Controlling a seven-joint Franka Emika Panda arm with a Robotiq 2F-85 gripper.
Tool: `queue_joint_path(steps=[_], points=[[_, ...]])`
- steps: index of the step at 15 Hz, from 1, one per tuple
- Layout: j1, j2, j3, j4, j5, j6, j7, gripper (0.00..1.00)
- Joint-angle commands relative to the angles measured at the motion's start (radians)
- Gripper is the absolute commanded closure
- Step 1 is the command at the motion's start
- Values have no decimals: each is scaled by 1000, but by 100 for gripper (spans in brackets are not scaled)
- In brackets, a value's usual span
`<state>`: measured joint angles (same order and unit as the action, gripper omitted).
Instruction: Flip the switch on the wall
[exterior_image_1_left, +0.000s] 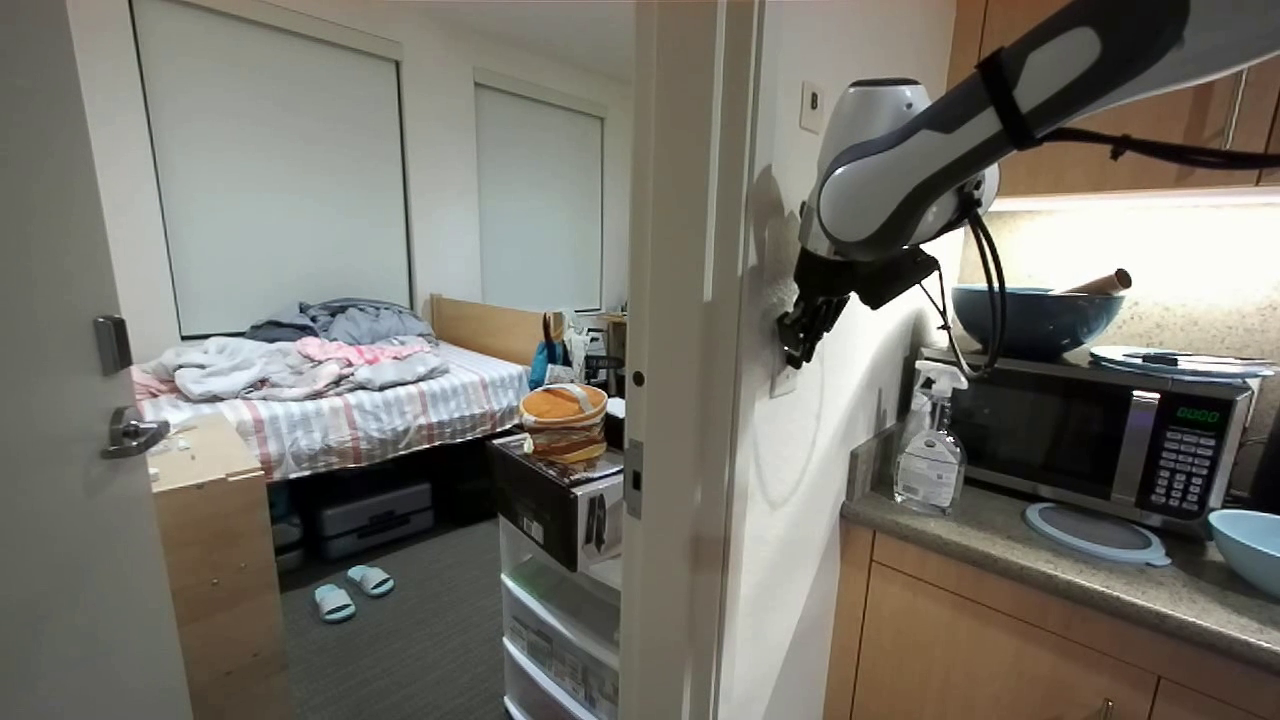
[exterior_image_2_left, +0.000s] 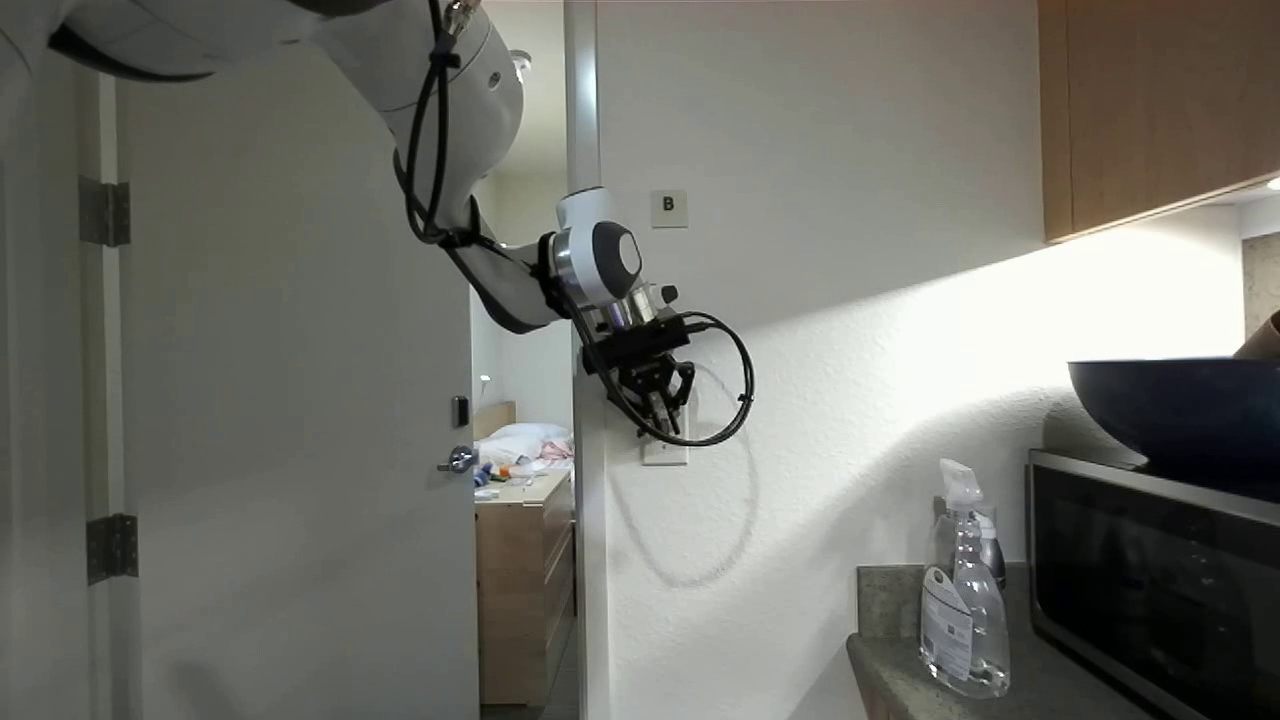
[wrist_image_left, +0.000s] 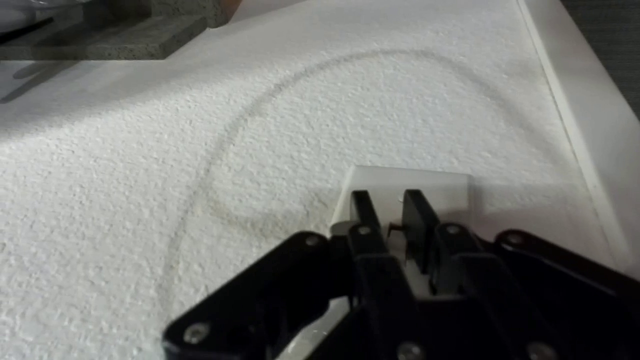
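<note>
Hanging close to the off-white wall (exterior_image_2_left: 850, 200), the pincer (wrist_image_left: 386, 194) is pointing at the switch (wrist_image_left: 432, 187), a white plate showing just right of centre in the wrist view, partly covered by the black fingers (wrist_image_left: 419, 214). Those fingers are standing slightly apart, leaving a narrow gap with nothing seen clasped in it; whether they are touching the switch, I cannot tell. In both exterior views the pincer is covering much of the switch, with mainly its lower end showing beneath. At upper middle in an exterior view, a small plaque (exterior_image_2_left: 668, 209) marked B is sitting on the wall. At the right of an exterior view, a spray bottle (exterior_image_1_left: 930, 470) is standing on the counter (exterior_image_1_left: 985, 546) near a microwave (exterior_image_1_left: 1040, 430) that is bearing a dark blue bowl (exterior_image_1_left: 1038, 325).
</note>
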<state>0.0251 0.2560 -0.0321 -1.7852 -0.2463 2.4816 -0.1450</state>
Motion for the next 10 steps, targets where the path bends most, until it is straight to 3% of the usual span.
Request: queue_joint_path(steps=[1, 10], points=[[-2, -3, -1, -6, -13, 22, 31, 100], [-2, 23, 5, -2, 6, -47, 25, 97]])
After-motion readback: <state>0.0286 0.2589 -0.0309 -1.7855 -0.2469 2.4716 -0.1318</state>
